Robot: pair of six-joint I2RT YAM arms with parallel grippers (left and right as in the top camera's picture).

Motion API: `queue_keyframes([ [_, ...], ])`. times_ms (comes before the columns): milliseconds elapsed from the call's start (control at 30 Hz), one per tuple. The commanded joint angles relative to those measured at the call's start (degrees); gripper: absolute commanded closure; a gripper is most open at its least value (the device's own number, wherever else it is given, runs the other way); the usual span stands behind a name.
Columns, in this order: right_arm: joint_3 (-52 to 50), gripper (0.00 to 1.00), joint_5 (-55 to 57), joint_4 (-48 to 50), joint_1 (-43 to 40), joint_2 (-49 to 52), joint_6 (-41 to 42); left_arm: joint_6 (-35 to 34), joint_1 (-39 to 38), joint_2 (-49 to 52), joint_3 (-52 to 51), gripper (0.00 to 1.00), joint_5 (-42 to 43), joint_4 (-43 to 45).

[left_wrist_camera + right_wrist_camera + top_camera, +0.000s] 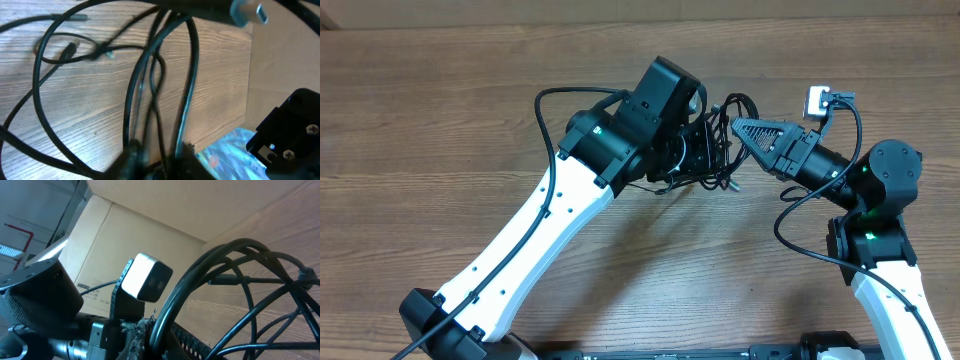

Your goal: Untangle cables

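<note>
The cables (725, 140) are a tangle of thin black cords held between my two grippers above the wooden table. My left gripper (712, 143) is closing on several strands; in the left wrist view the cables (150, 85) fan upward from its jaws (159, 157) in loops, with a small plug (70, 49) at upper left. My right gripper (738, 128) is shut, and loops of the cables (235, 275) run close in front of it in the right wrist view. The two grippers nearly touch.
The wooden table (440, 110) spreads all round. The right arm's own thicker cable (800, 205) loops beside its wrist, and its camera (817, 100) sticks up. The left arm's camera (147, 277) shows close in the right wrist view. A cardboard wall (150, 235) stands behind.
</note>
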Motion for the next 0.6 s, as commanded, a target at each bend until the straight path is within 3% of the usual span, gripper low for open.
queue_keyframes([
  [0, 0.81, 0.96, -0.57, 0.85, 0.22, -0.24, 0.31, 0.26, -0.52, 0.46, 0.04, 0.96, -0.81, 0.02],
  [267, 0.81, 0.96, 0.22, -0.74, 0.15, -0.24, -1.75, 3.30, -0.11, 0.39, 0.07, 0.96, -0.79, -0.90],
  [400, 0.81, 0.96, 7.67, -11.50, 0.15, -0.24, -6.34, 7.80, 0.83, -0.55, 0.13, 0.96, -0.76, -2.71],
  [567, 0.81, 0.96, 15.80, -23.76, 0.15, -0.24, -6.45, 19.10, 2.84, -4.83, 0.13, 0.96, -0.85, -2.89],
])
